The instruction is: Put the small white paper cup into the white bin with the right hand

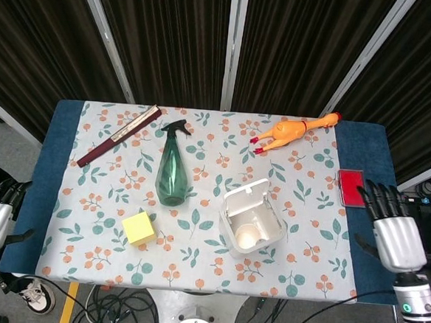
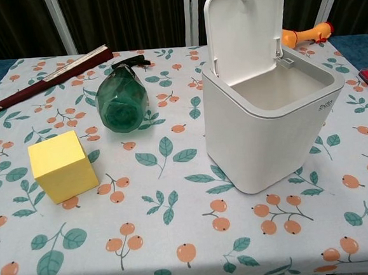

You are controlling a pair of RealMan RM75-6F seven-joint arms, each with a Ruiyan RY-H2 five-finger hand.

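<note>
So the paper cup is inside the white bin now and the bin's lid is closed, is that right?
Not quite. The paper cup is inside the white bin, but the lid is open, standing upright behind the opening, as the chest view shows.

Head view looks down; chest view (closer) shares the bin [image 1: 251,224].
</note>
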